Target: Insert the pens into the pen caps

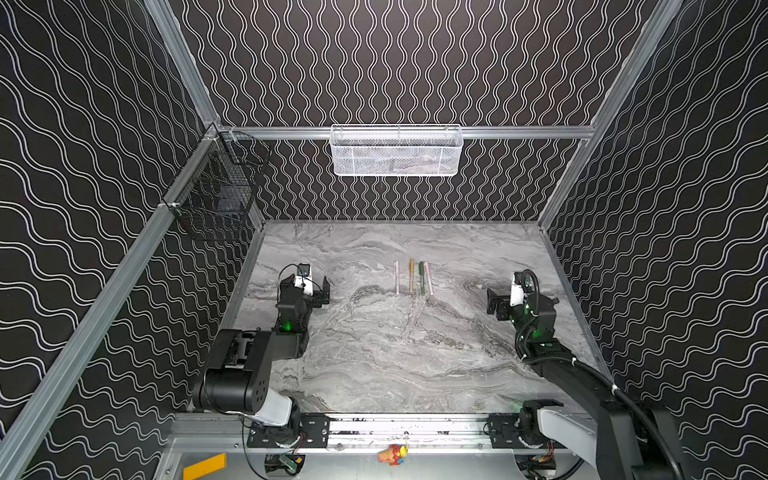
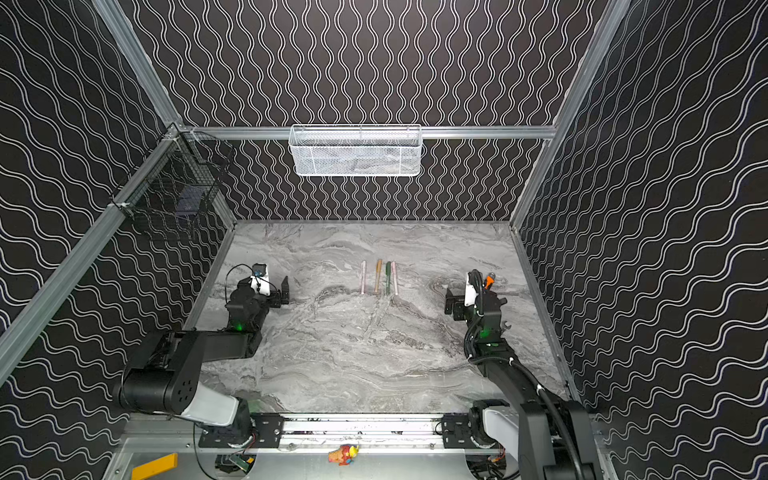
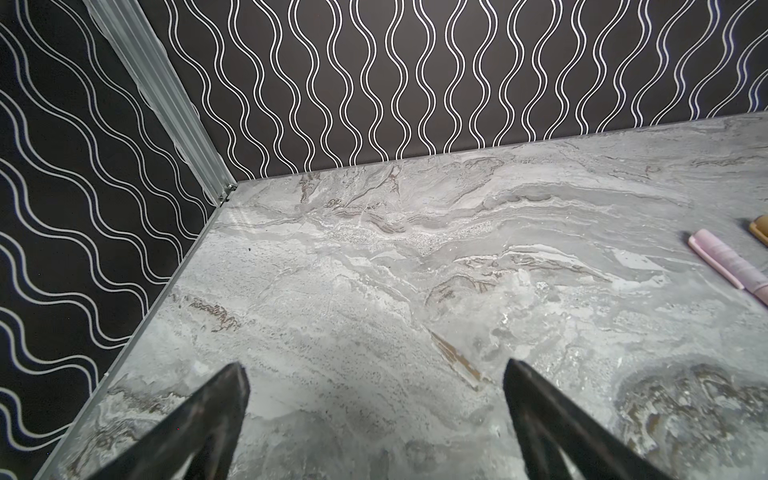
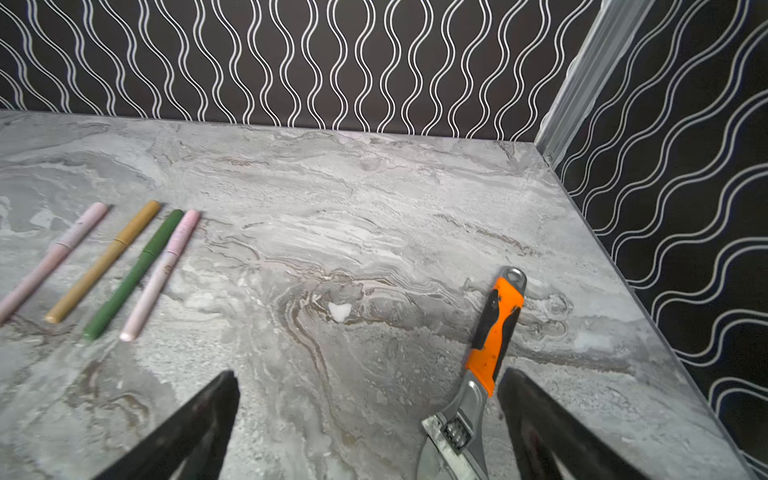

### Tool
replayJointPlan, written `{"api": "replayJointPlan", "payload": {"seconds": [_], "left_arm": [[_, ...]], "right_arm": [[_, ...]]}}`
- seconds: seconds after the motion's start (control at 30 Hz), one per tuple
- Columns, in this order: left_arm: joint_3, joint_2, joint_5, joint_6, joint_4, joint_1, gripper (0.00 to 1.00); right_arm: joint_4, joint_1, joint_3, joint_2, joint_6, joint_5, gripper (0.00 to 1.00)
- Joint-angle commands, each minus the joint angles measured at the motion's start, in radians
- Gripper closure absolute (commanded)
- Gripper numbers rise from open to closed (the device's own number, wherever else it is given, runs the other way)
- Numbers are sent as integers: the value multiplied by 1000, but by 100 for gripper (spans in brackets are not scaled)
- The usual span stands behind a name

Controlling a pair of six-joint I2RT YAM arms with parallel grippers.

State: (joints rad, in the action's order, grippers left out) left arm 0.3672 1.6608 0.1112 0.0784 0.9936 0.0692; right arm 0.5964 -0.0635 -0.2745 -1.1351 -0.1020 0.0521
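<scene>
Bimanual work cell, seen from above and from both wrists. The floor of the cell is a grey marble-patterned table [image 1: 374, 365] with darker brown veining. It is enclosed on three sides by black walls [image 1: 415, 62] printed with paired white wavy lines and framed by aluminium rails [image 1: 519, 132]. A white mesh basket [image 1: 396, 151] hangs from the back rail, and a black wire basket [image 1: 216, 187] hangs from the rail on the left. Both arms are mounted on a metal beam [image 1: 407, 430] along the near edge.

The pens [image 1: 412, 277] lie flat in a row at mid-table, between the two arms and well apart from each. In order they are a pale pink pen [image 4: 41, 270], a gold pen [image 4: 95, 270], a dark green pen [image 4: 133, 274] and a second pale pink pen [image 4: 160, 274]. All four are roughly parallel. The caps [image 4: 139, 222] are seated on the far ends of the pens, each matching its pen in colour.

The left gripper [image 3: 374, 365] hangs over bare marble with its jaws spread wide and nothing between them. The right gripper [image 4: 369, 374] is likewise spread and empty. A wrench [image 4: 496, 332] with an orange and black handle lies on the table just beside one of its fingers. A small white spot [image 4: 340, 311] marks the marble near the wrench.
</scene>
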Motion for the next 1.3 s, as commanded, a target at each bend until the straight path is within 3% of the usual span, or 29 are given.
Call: {"api": "replayJointPlan", "payload": {"seconds": [0.0,0.1,0.23,0.27,0.33,0.37,0.43,0.5,0.63,1.27], "left_arm": [[3,2,-2,-12,41,-2,1],[3,1,-2,-14,39,-2,1],[3,2,-3,-12,42,-2,1],[3,2,-2,-14,40,-2,1],[3,2,-3,-13,39,-2,1],[3,4,-2,-13,43,-2,1],[3,2,-3,-12,42,-2,1],[3,2,-2,-13,37,-2,1],[4,2,-2,-13,39,-2,1],[5,4,-2,-12,39,-2,1]], "right_arm": [[489,2,108,-90,-19,-45,0],[588,3,143,-179,-9,5,0],[1106,2,224,-488,-14,97,1],[1086,-15,206,-484,-11,186,0],[758,-16,136,-368,56,226,1],[651,25,84,-363,73,156,0],[602,78,15,-414,93,64,0],[521,108,-4,-392,128,53,1],[588,108,10,-411,120,51,1],[570,108,8,-404,117,57,0]]}}
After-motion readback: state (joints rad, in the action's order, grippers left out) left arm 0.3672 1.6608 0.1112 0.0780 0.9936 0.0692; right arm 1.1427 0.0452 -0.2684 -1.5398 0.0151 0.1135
